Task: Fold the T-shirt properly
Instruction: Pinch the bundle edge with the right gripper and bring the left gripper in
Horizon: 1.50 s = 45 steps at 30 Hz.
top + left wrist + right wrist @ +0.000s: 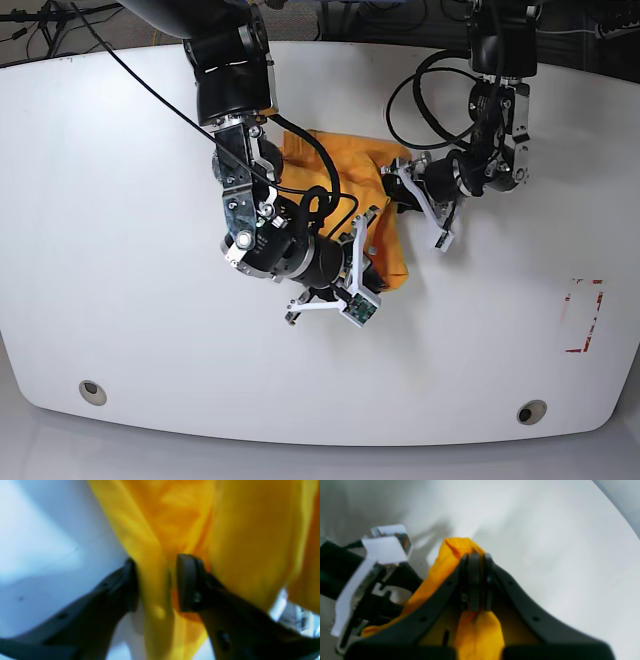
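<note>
Left wrist view: the left gripper [156, 582] has its two dark fingers [188, 582] pressed from either side onto a hanging fold of the T-shirt [190, 525], narrow around the cloth. The yellow-orange fabric fills the frame from 12 o'clock round to 3 o'clock and runs on down between the fingers toward 6 o'clock. The white table [50, 542] shows blurred at 9 o'clock. At 4 o'clock a bit of pale metal hardware peeks past the cloth, too blurred to name.

Right wrist view: the right gripper [476, 580] has its pads closed tight together, with a bunched fold of the T-shirt [450, 562] caught between them; cloth pokes out beyond the tips at 12 o'clock and hangs behind them toward 6 o'clock. At 9 o'clock the other arm's white bracket [385, 547] and dark body stand just beside the cloth. The table [557, 555] spreads from 1 to 4 o'clock.

Base view: the T-shirt [392, 245] lies crumpled near the middle of the table [120, 250], between the two arms. The right gripper [352, 258] reaches in from 11 o'clock, the left gripper [408, 185] from 1 o'clock; black cables [420, 95] loop over the cloth and hide much of it. A red marking [583, 315] sits on the table at 4 o'clock, well apart from the T-shirt. No containers appear in any view.
</note>
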Tool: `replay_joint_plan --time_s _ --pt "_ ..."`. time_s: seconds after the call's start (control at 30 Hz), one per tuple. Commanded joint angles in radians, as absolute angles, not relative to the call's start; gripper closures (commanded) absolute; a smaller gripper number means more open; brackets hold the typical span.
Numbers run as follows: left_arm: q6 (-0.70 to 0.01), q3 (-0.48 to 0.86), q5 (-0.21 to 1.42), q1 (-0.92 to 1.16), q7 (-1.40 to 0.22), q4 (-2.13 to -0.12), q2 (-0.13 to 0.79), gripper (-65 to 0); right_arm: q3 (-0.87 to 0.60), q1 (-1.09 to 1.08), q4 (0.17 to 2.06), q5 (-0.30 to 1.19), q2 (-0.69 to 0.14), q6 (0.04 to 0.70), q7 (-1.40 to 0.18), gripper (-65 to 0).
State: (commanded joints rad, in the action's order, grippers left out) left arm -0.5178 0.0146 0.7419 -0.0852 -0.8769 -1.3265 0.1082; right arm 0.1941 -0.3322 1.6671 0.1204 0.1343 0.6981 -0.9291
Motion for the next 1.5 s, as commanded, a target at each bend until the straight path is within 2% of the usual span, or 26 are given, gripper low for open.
replay_joint_plan --time_s 0.17,0.33,0.4,0.57,0.73,1.1,1.33,1.4,1.47,1.5 --pt "-0.515 0.015 0.848 -0.088 -0.878 -1.348 0.173 -28.5 0.194 -0.332 1.658 0.12 0.134 0.698 -0.929 -0.6" --pt "-0.513 0.015 0.946 -0.09 -0.878 -1.392 0.219 -37.1 0.194 -0.332 1.593 0.12 0.134 0.698 -0.924 -0.6" --pt "-0.513 0.015 0.969 -0.09 -0.878 -1.408 0.231 -38.2 0.194 -0.332 1.573 0.12 0.136 0.698 -0.909 -0.6" --pt "-0.513 0.015 1.036 -0.085 -0.878 -1.449 0.278 -38.3 0.216 -0.321 1.521 0.122 0.136 0.698 -0.846 -0.6" --pt "-0.518 0.024 1.089 -0.085 -0.877 -1.475 0.363 -38.1 0.248 -0.317 1.471 0.12 0.137 0.698 -0.783 -0.6" --pt "-0.521 0.125 1.093 -0.038 -0.878 -1.494 0.432 -38.1 0.271 -0.321 1.333 0.113 0.151 0.698 -0.611 -0.8" --pt "-0.607 0.124 1.093 0.007 -0.878 -1.495 0.449 -37.9 0.272 -0.395 1.241 0.117 0.154 0.698 -0.578 -1.3" --pt "-0.616 0.124 1.093 0.015 -0.878 -1.495 0.449 -37.9 0.272 -0.404 1.239 0.119 0.154 0.691 -0.579 -4.0" --pt "-0.619 0.124 1.093 0.022 -0.878 -1.495 0.449 -37.9 0.272 -0.406 1.242 0.119 0.156 0.679 -0.579 -11.1" --pt "-0.619 0.122 1.093 0.022 -0.878 -1.495 0.449 -37.9 0.272 -0.406 1.245 0.119 0.157 0.667 -0.579 -17.3"
